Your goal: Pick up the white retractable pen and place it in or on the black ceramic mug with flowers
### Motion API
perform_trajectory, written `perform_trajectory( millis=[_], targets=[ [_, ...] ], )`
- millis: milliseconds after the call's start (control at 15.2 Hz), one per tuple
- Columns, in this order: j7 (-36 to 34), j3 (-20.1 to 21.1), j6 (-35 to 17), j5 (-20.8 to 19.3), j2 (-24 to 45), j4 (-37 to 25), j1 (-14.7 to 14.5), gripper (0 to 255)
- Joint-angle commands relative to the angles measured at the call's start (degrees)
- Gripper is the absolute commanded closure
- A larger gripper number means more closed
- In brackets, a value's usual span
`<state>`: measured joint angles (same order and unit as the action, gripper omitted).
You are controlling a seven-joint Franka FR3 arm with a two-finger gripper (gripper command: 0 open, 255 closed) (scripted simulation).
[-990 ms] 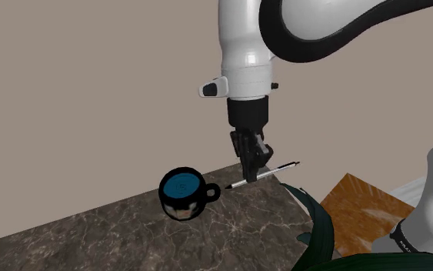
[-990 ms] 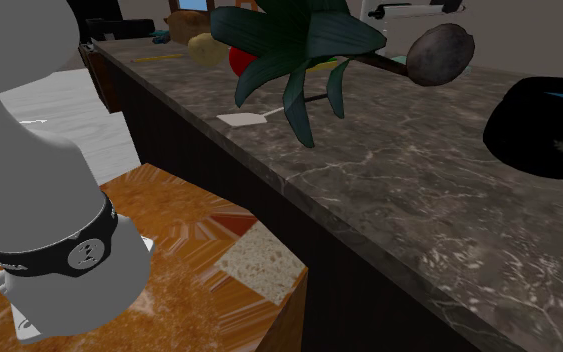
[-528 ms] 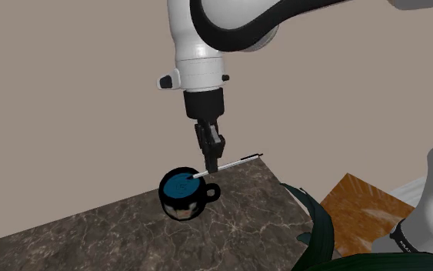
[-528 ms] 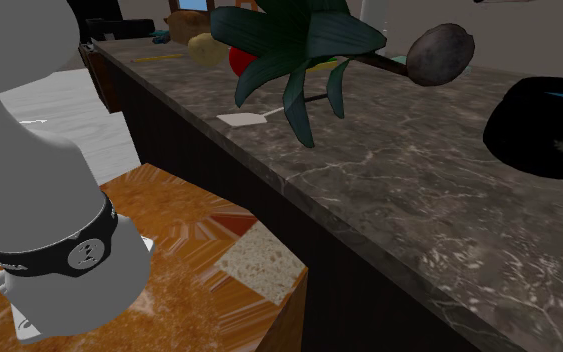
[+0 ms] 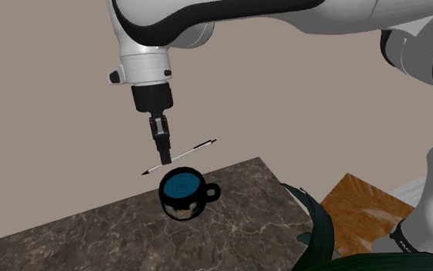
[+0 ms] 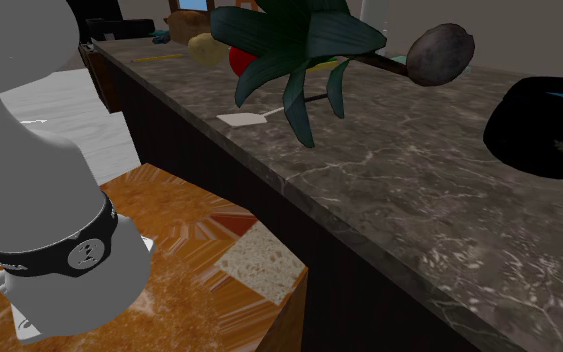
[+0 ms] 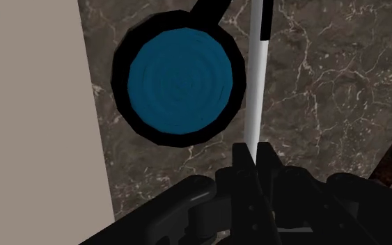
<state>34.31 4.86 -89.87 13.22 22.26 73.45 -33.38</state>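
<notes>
You have the pen (image 5: pixel 181 156) pinched in the gripper (image 5: pixel 161 156), aloft near the mug (image 5: pixel 182 193); 1 step left: centre and release.

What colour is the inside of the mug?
Blue. The mug has a black rim around it; the wrist view shows it best.

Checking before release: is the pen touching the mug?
Apart. In the shoulder view the pen, clasped by the end effector, hangs above the mug, with wall showing between them.
</notes>
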Motion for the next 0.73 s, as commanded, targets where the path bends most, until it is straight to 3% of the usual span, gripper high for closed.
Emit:
perform_trajectory(
  millis=[0,660],
  targets=[
    [-0.27,-0.04,0.91,-0.26,3.24,-4.20,-0.08,255],
    [1.49,0.01,-6.91,-0.12,2.51,4.55,-0.06,255]
  ],
)
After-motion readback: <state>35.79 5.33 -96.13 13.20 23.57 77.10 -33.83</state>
